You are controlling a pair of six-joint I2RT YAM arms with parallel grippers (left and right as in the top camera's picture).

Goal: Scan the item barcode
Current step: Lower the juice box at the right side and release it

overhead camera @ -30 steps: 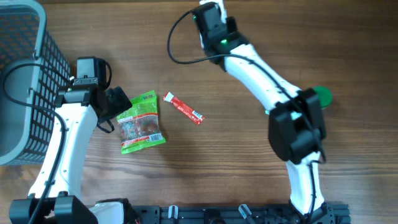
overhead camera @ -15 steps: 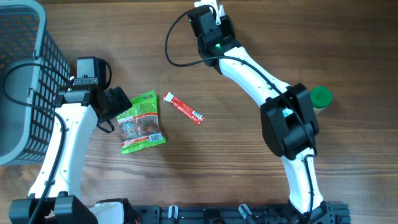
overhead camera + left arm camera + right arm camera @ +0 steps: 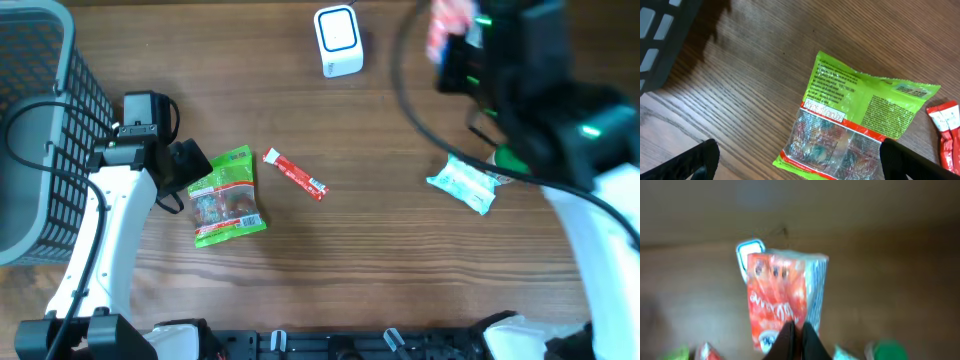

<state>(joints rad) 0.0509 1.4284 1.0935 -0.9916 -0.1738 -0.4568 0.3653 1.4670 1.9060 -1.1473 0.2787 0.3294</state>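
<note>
A white barcode scanner [image 3: 338, 40] with a blue-rimmed window stands at the table's far edge; the right wrist view shows it as well [image 3: 749, 251], behind the held item. High above the table, my right gripper [image 3: 458, 55] is shut on a red and white packet [image 3: 449, 22]. In its own blurred view that packet [image 3: 777, 300] hangs from the pinched fingertips [image 3: 796, 330]. My left gripper [image 3: 190, 166] stands open beside a green snack bag [image 3: 227, 195], its fingers [image 3: 696, 160] straddling the bag's lower end [image 3: 850, 125].
A dark mesh basket [image 3: 40, 120] fills the left edge. A red stick packet [image 3: 295, 174] lies mid-table. A teal packet [image 3: 463, 185] and a green round thing [image 3: 512, 158] lie on the right, partly under my raised right arm.
My right arm has swung up and to the right, away from the scanner, with the red packet; the scanner and teal packet now show. The left arm has not moved.
</note>
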